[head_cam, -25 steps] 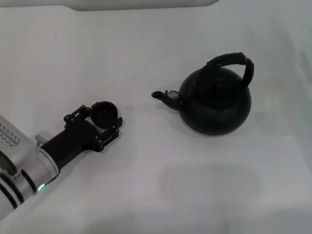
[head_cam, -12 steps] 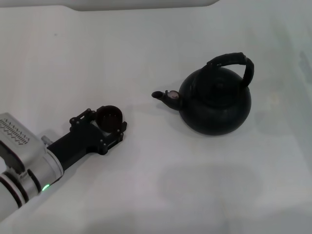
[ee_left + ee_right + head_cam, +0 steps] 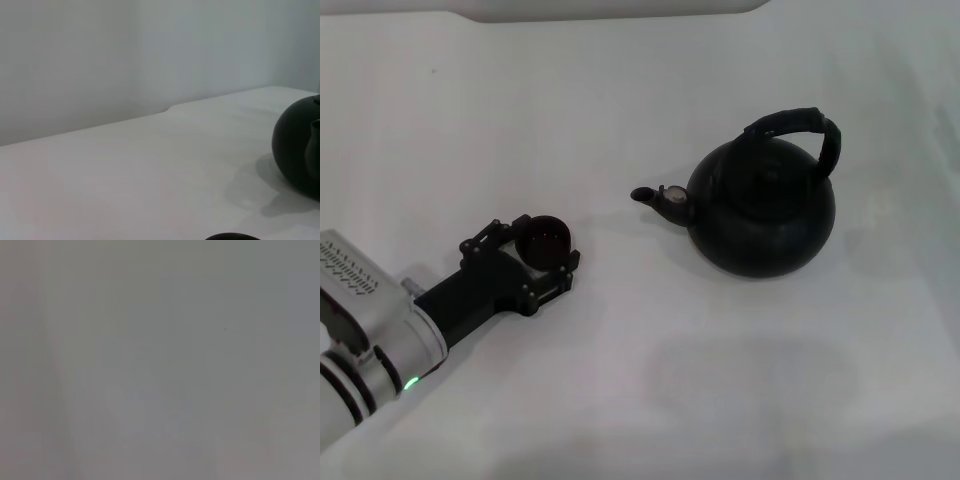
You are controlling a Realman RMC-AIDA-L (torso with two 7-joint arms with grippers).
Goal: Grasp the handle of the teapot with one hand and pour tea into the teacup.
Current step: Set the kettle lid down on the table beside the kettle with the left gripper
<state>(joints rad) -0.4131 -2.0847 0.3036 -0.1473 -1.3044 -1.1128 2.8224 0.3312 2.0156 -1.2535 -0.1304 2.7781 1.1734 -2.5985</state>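
**Left gripper holding the teacup, teapot standing apart**

The left gripper (image 3: 542, 258) is pinching the teacup (image 3: 544, 239) between its fingers, low over the white worktop (image 3: 650, 390). Well apart from the gripper, beyond its tip, the teapot (image 3: 762, 207) is standing upright, its spout pointing towards the gripper. The handle (image 3: 800, 130) is arching over its top, free.

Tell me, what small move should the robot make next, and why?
Probably let go of the teacup and draw the left gripper back. The cup sits on the table between its fingers, left of the teapot, whose spout points toward it. Nothing holds the handle yet; the right arm is out of view.
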